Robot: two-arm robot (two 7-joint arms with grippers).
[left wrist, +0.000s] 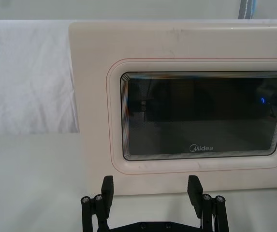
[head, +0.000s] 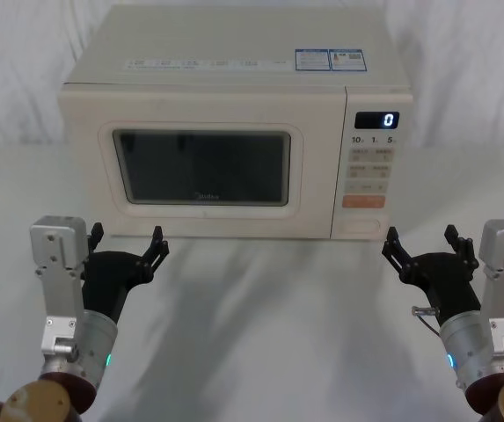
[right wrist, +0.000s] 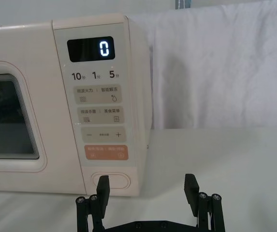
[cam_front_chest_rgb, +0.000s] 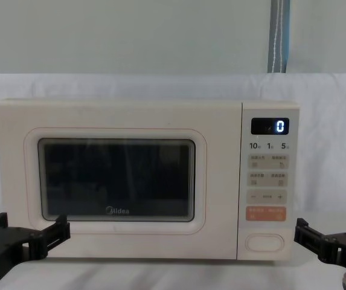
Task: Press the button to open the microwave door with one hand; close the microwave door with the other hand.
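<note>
On the worktop [head: 260,316], the microwave door [head: 200,167] is shut; rigid, hinged. The button [head: 361,227] likely needs a firm fingertip push. Right gripper [head: 420,243] and left gripper [head: 127,237] both hover with jaws wide, empty.

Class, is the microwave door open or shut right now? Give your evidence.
Shut: the microwave door sits flush with the control panel, no gap showing.

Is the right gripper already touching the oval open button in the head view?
No. The right gripper hangs open in front of the microwave, to the right of and below the button, with bare table between them.
</note>
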